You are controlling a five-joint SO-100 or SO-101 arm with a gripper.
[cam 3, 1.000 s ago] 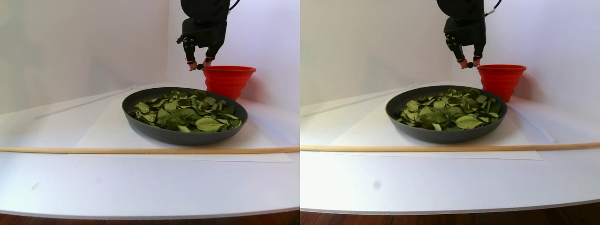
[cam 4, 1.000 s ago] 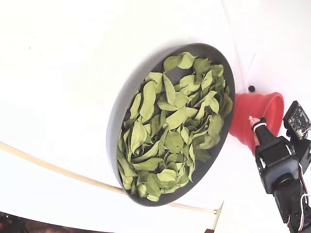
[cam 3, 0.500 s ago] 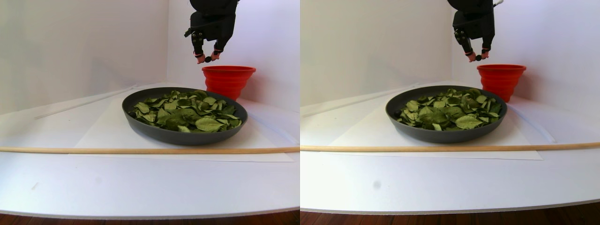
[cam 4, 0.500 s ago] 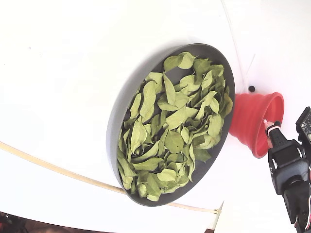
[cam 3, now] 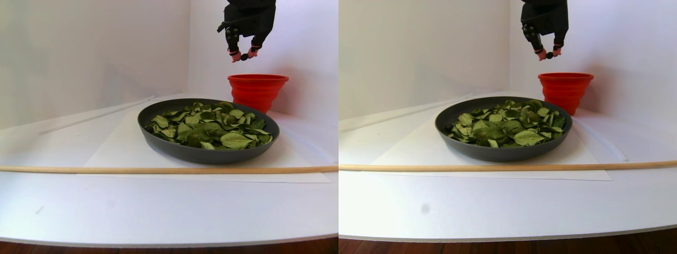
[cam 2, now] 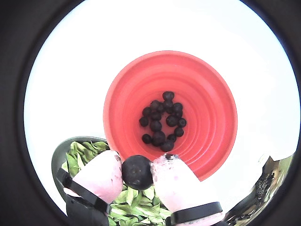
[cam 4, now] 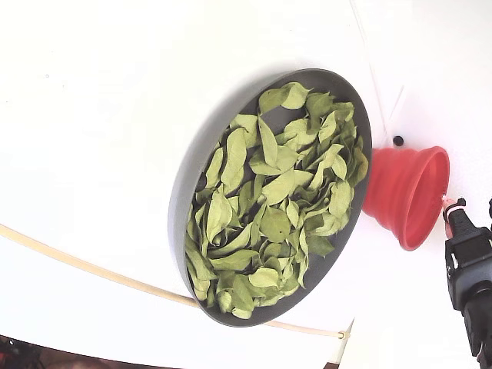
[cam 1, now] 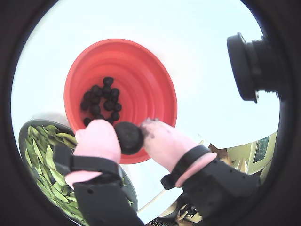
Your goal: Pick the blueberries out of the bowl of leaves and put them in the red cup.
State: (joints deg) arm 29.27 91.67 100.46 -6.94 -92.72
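My gripper hangs high above the near-left rim of the red cup, shut on one dark blueberry between its pink fingertips. Both wrist views look straight down into the red cup, where several blueberries lie on the bottom. The held berry sits over the cup's edge on the bowl side. The wide dark grey bowl stands in front of the cup, filled with green leaves. No berries show among the leaves.
A thin wooden stick lies across the table in front of the bowl. A single dark berry rests on the table beside the cup. White walls stand close behind the cup.
The gripper has risen from cup-rim height and shifted toward the cup, carrying the blueberry. Bowl, leaves and cup have not moved.
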